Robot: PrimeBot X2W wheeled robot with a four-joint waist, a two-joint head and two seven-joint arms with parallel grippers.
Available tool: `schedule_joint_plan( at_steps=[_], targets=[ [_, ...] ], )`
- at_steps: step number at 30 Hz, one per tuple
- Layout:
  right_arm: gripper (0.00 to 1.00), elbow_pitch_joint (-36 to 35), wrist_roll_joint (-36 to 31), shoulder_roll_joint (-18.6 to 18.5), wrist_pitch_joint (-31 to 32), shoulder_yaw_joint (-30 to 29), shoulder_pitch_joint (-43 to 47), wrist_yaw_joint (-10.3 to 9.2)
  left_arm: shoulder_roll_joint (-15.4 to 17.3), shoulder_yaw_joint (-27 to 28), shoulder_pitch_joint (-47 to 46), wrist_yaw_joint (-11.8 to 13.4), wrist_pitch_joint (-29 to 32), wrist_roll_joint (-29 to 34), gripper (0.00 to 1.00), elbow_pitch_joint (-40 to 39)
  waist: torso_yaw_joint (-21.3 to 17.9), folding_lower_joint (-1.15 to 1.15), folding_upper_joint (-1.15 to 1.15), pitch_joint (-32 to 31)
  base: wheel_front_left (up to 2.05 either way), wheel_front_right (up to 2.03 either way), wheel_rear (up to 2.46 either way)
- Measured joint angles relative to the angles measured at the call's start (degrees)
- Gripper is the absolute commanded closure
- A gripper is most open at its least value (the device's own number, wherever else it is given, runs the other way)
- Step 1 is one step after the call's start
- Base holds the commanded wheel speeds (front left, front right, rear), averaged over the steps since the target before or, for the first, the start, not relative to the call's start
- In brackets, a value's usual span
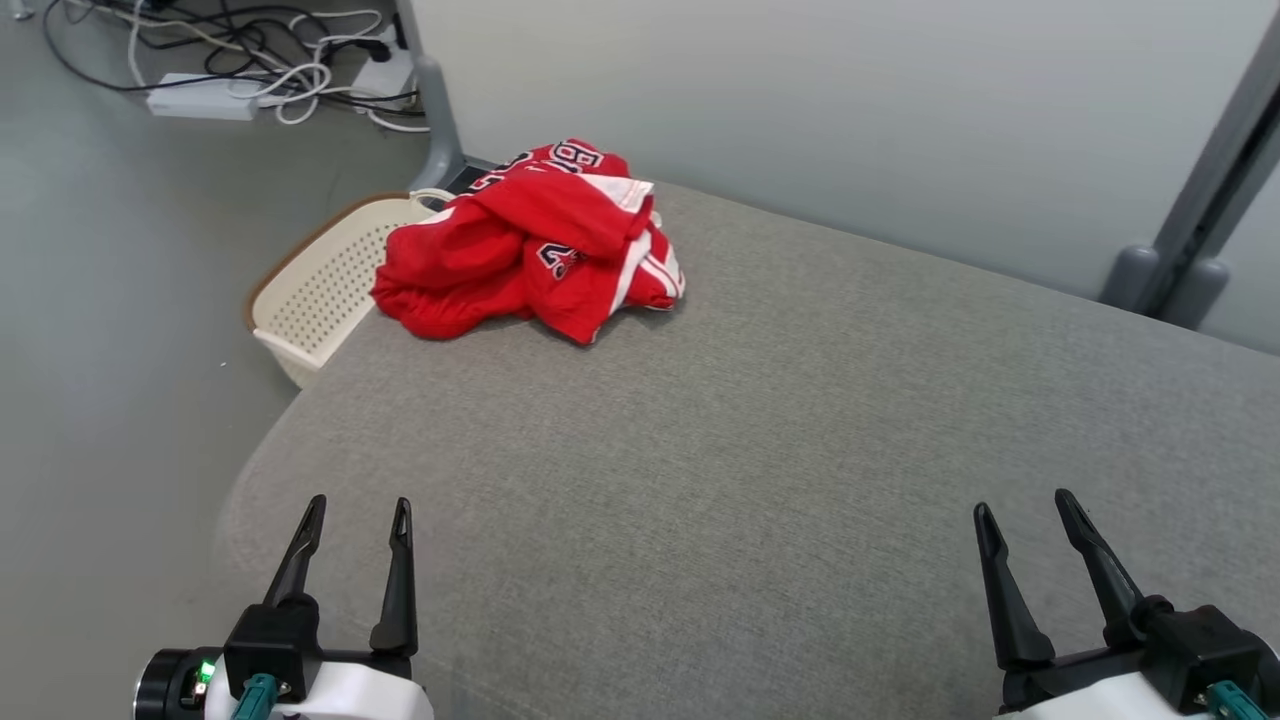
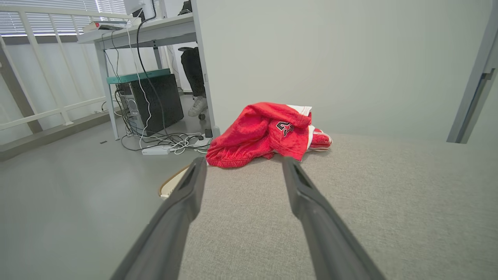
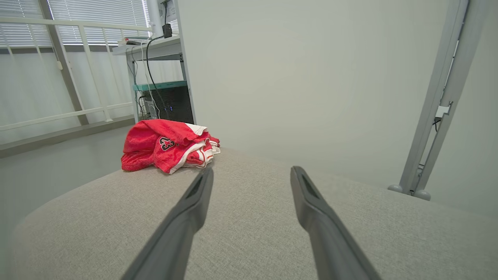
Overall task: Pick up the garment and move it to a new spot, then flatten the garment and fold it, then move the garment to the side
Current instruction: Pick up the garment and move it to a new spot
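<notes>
The left gripper point(image 1: 360, 503) stood spread and empty over the near edge of the cushion point(image 1: 800, 430), fingers pointing toward its far side. The right gripper point(image 1: 1022, 500), well apart from it, was splayed just as wide, with nothing between its fingers. Neither touched the garment point(image 1: 520, 250), which lay well away at the cushion's far left corner. It was a crumpled red heap with white trim and dark numbers, and its left part reached the edge above a basket point(image 1: 320, 290) on the floor. Cables point(image 1: 290, 80) trailed beyond.

The garment looked light, soft and limp, probably a slick sports fabric that would sag and slide rather than hold any shape. Nothing about it seemed fragile. A pinch on the raised fold atop the heap, or on the white-trimmed hem at its right side, would likely hold best. The left arm was on the garment's side.
</notes>
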Motion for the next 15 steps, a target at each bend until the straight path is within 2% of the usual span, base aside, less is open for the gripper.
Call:
schedule_joint_plan(
  at_steps=[5,15],
  targets=[
    [0.0,0.3,0.1,0.0,0.0,0.6,-0.7,0.01,0.0,0.4,0.2,0.0,0.0,-0.4,0.0,-0.1,2.0,0.0,0.0,0.3,0.0,0.0,0.0],
    [0.0,0.3,0.1,0.0,0.0,0.5,-1.0,0.01,0.0,0.8,0.2,0.1,0.0,-0.8,0.0,-0.5,1.7,0.0,0.0,1.0,0.0,0.0,0.0]
  ],
)
